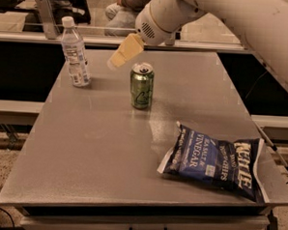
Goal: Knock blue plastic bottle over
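Blue plastic bottle (74,55), clear with a white cap and a label too small to read, stands upright at the far left of the grey bench (93,153). Nearest me, a dark blue crinkled chip bag (211,161) reads "VINEGAR". Beyond it stands a green soda can (141,87). My tan claw (119,57) hangs between can and bottle; wide or narrow, I cannot tell.

On your grey bench (94,148) a green soda can (141,86) stands upright near the middle, its top just below and right of the pincer (115,61), which hangs above the bench's far half. Nearer you, a dark blue chip bag (213,161) lies flat by the right edge.
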